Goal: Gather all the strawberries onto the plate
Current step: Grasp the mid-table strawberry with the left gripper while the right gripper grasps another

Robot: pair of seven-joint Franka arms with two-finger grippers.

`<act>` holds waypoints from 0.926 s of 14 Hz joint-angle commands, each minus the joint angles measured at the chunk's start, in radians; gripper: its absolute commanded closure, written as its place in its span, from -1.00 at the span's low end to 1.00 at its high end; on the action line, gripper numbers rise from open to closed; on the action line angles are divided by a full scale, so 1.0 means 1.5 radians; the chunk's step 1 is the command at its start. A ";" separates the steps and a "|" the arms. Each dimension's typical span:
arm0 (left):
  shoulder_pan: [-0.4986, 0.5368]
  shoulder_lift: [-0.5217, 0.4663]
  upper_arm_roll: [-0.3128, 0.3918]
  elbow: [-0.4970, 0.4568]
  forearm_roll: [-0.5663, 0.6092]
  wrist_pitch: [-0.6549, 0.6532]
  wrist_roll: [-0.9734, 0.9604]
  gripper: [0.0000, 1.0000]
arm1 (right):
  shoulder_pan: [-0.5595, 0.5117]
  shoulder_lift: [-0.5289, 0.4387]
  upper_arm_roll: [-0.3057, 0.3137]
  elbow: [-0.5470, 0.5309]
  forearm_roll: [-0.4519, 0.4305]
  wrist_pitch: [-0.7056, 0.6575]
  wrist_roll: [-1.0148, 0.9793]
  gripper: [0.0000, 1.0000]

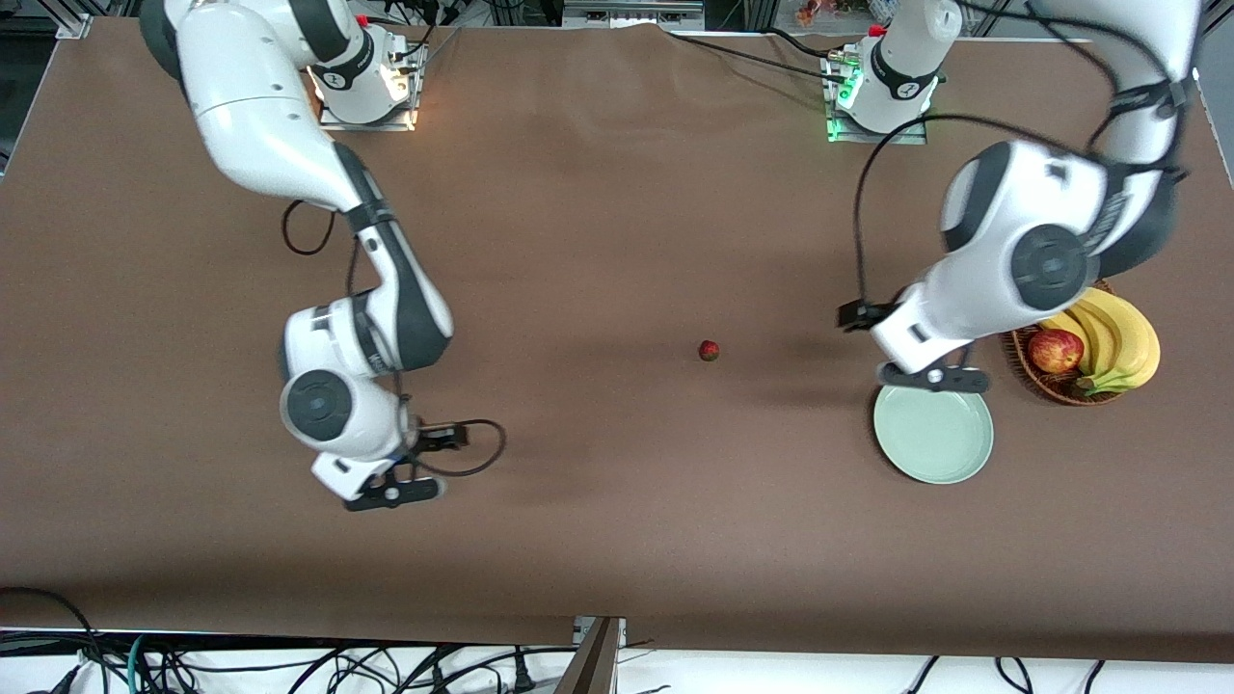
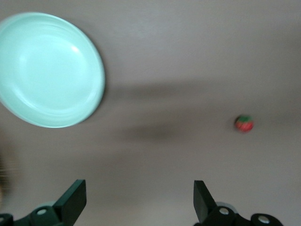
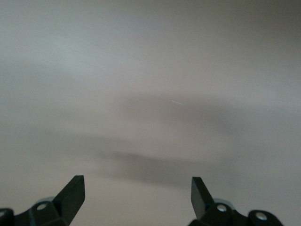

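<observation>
Right gripper (image 1: 393,493) released, over bare brown table (image 1: 617,501). Round pale mint-green plate (image 1: 933,436) unfilled, beside wicker basket (image 1: 1046,384); left gripper (image 1: 933,378) released over plate's farther rim. 1 tiny red strawberry (image 1: 709,351) mid-table, orientation unclear, open room all round.

Wicker basket (image 1: 1051,387) — apple (image 1: 1055,351), bananas (image 1: 1118,339)

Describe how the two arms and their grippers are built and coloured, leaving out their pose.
Both arms have glossy white shells with dark grey joint bands and round dark grey caps. A thin black cable loops loosely beside each forearm. The left gripper and the right gripper each carry two dark, wedge-shaped fingers with small silver screws at their bases. The left arm's base glows green, the right arm's warm white.
</observation>
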 commanded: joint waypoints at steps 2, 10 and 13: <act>-0.082 0.091 0.005 0.028 0.002 0.085 -0.170 -1.00 | -0.033 -0.064 -0.035 -0.083 -0.001 -0.054 -0.060 -1.00; -0.160 0.184 0.006 0.017 0.004 0.196 -0.317 -1.00 | -0.034 -0.208 -0.103 -0.408 0.001 0.138 -0.112 -1.00; -0.172 0.201 0.007 0.015 0.004 0.232 -0.355 -1.00 | -0.034 -0.228 -0.108 -0.489 0.005 0.210 -0.111 -1.00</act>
